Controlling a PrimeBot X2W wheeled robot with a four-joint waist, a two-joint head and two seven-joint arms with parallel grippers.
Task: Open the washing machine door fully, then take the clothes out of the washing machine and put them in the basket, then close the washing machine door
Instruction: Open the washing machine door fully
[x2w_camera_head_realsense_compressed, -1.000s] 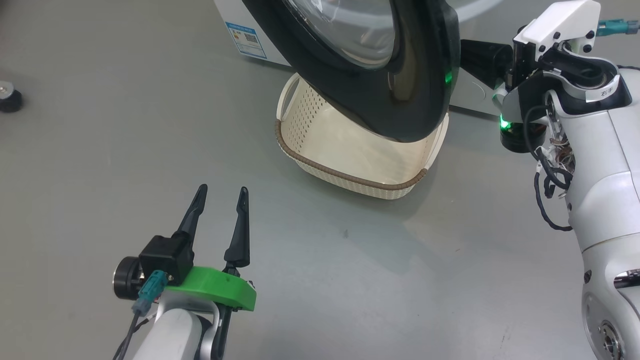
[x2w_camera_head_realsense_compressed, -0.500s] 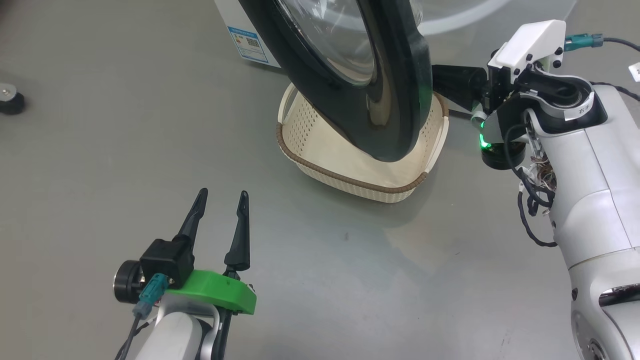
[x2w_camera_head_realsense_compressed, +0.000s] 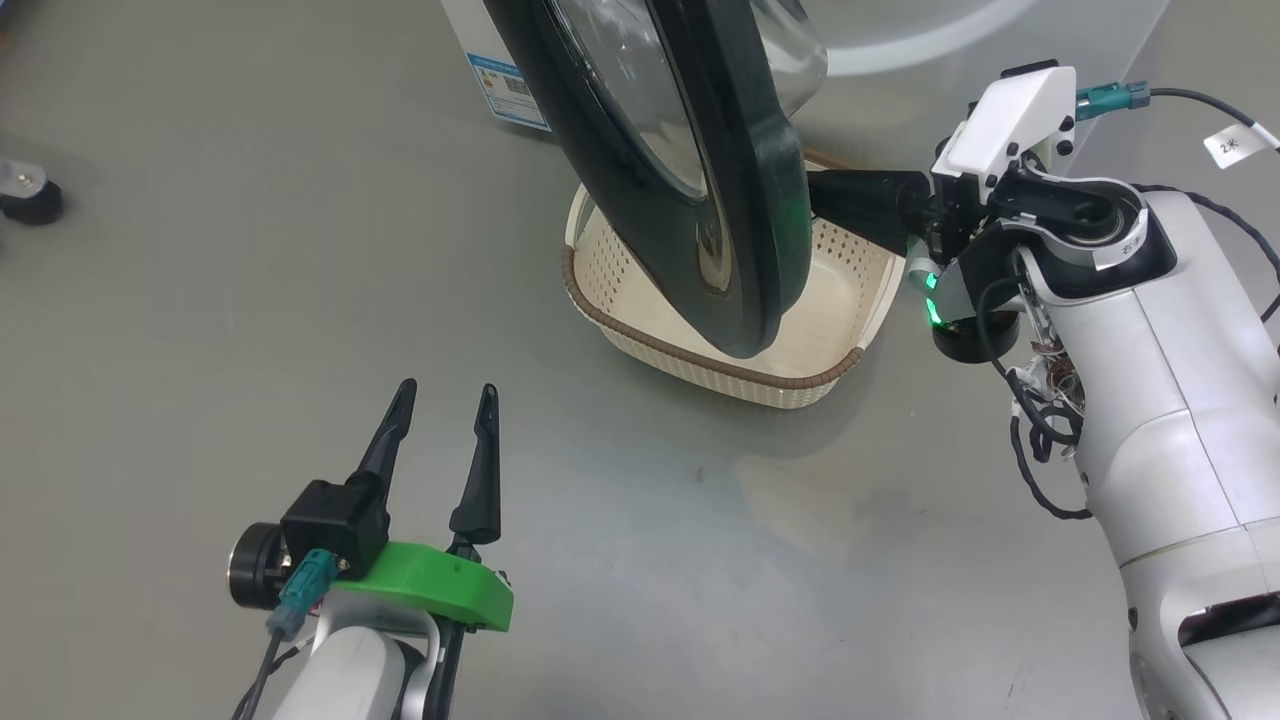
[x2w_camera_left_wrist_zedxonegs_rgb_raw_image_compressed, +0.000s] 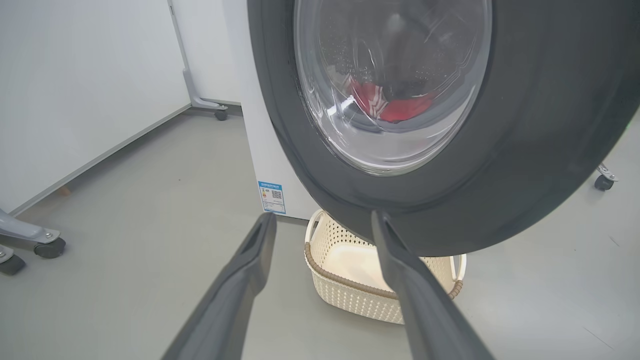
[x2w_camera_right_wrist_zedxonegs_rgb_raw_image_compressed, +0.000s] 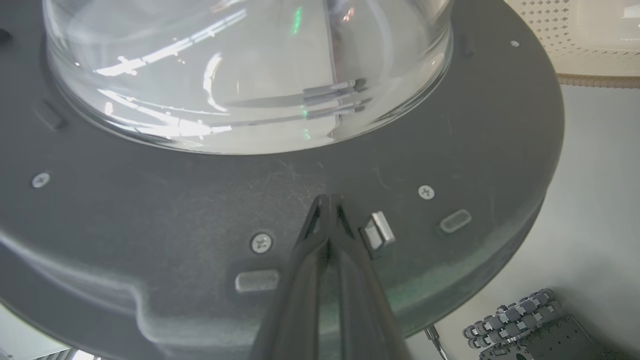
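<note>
closed right tool (x2w_camera_right_wrist_zedxonegs_rgb_raw_image_compressed: 327, 201) at washing machine door (x2w_camera_right_wrist_zedxonegs_rgb_raw_image_compressed: 150, 215), basket (x2w_camera_head_realsense_compressed: 700, 366) below

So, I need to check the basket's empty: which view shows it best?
Head view: it looks down into the basket, showing bare floor beside the door. Left wrist view gives its side wall and some floor; right wrist view, just a perforated corner.

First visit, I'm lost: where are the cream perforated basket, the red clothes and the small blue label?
cream perforated basket (x2w_camera_left_wrist_zedxonegs_rgb_raw_image_compressed: 350, 300): left wrist view, front wall.
red clothes (x2w_camera_left_wrist_zedxonegs_rgb_raw_image_compressed: 405, 107): left wrist view, brightest red fold.
small blue label (x2w_camera_left_wrist_zedxonegs_rgb_raw_image_compressed: 272, 197): left wrist view, label's middle.
</note>
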